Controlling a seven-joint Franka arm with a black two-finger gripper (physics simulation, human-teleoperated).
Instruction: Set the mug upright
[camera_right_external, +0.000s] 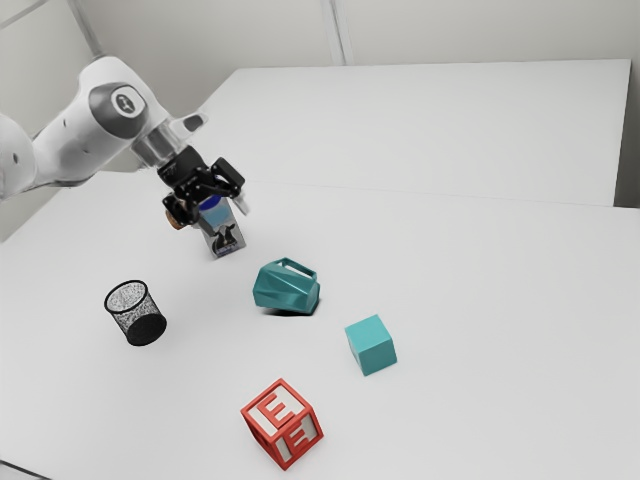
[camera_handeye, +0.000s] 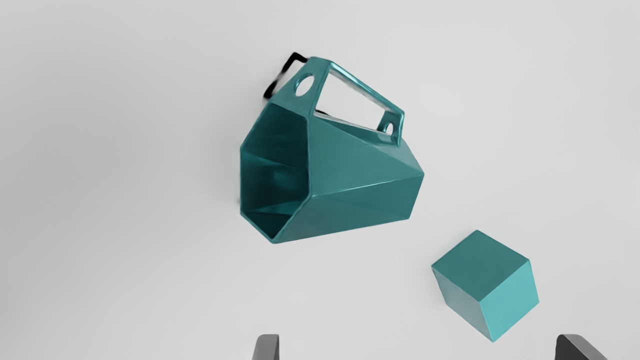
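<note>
One mug (camera_right_external: 287, 289), teal and faceted, lying on its side on the table (camera_right_external: 450, 260), so not upright. In the wrist view its mouth faces away from the teal cube (camera_right_external: 371, 345) and its base is toward that cube; the handle (camera_handeye: 367, 90) runs along one flank.

End effector: gripper (camera_handeye: 420, 345) released, fingertips well apart with nothing between them. By the exterior view it is raised off the table, on the exterior view's left of the mug and farther from the camera, touching nothing of it.

Step in hand, judged: approach and lining up for a grasp. Next move should carry the open gripper over to the mug, lower it with one finger on each side of the body or handle, and close. A lift and a turn bringing the mouth up and the base down would then follow.

View comparison, outward from the mug. Wrist view adds the look into the hollow mouth, plus a thin black piece (camera_handeye: 269, 93) just beside the handle; identity not determined. Exterior view adds the arm's height and the wider layout: red lettered block (camera_right_external: 283, 423) nearer the camera than the mug; black mesh cup (camera_right_external: 136, 313) on the exterior view's left of it; printed carton (camera_right_external: 222, 235) beyond it on that same side, partly behind the gripper, with a brownish object (camera_right_external: 175, 217) close by, too covered to name.
</note>
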